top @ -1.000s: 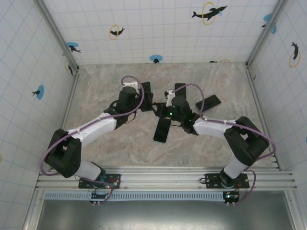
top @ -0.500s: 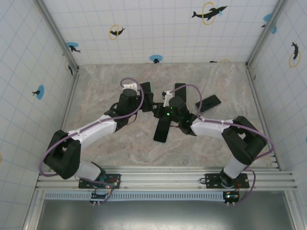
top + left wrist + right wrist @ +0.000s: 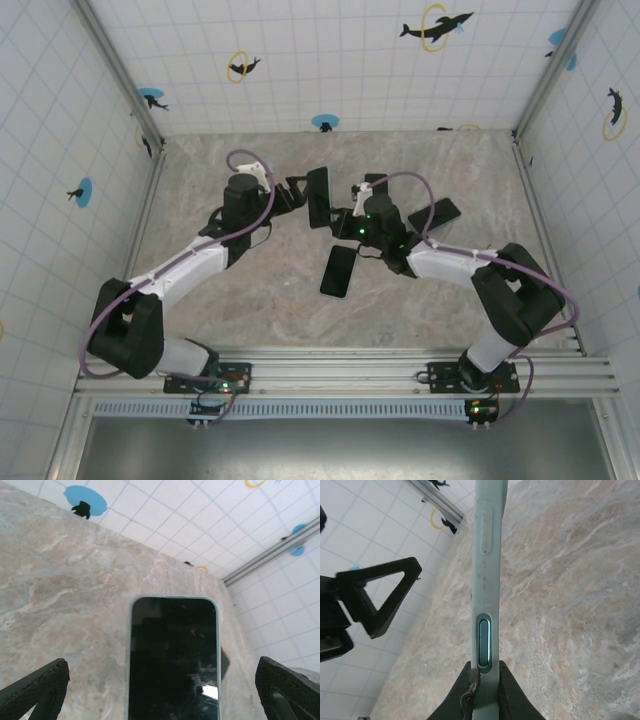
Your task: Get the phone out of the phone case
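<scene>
Two pincers share this step. Right pincer (image 3: 484,684) is pressed together on one edge of the pale green phone case (image 3: 485,575), holding it up on edge above the table (image 3: 560,580). Left pincer (image 3: 297,194) is spread wide; the phone (image 3: 173,655), seated in its case, faces it between the fingers, untouched. Probably best: the left catches the case rim rather than the glass and peels a corner while the right grips firmly, or the case may twist.
</scene>
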Available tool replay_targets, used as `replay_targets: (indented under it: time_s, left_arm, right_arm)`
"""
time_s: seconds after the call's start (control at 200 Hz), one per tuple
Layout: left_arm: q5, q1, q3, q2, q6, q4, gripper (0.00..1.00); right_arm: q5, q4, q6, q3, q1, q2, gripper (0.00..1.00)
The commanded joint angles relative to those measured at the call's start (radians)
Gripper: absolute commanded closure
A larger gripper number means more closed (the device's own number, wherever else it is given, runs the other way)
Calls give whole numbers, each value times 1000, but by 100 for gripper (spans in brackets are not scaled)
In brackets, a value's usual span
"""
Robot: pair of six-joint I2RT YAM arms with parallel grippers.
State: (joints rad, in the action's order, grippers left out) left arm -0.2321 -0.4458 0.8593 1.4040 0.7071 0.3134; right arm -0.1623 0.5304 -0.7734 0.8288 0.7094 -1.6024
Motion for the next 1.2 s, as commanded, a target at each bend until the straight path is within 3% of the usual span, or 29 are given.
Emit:
replay_targets:
  time_s: [0.0,0.23,0.475,0.821,0.931,1.196]
  left_arm:
    - [-194,46,41,43,76,75,3]
    - [-427,88,157,169,203,185,9]
    - [-534,95,230,263,357,338,19]
    - [-602,95,237,290,481,444,54]
    - [-608,95,225,283,493,455,57]
    - [-610,95,218,283,508,466,90]
  right_arm:
    - [-103,127,-69,-27,-34,76,100]
    - [-208,223,-202,-54,-79,132,100]
    - [-308,332,-334,-52,-97,131,100]
    - [-339,425,-469,-91,-117,97,100]
    - [-343,439,-491,-95,-123,85,100]
    - [-350,452,-506,-100,-129,79,100]
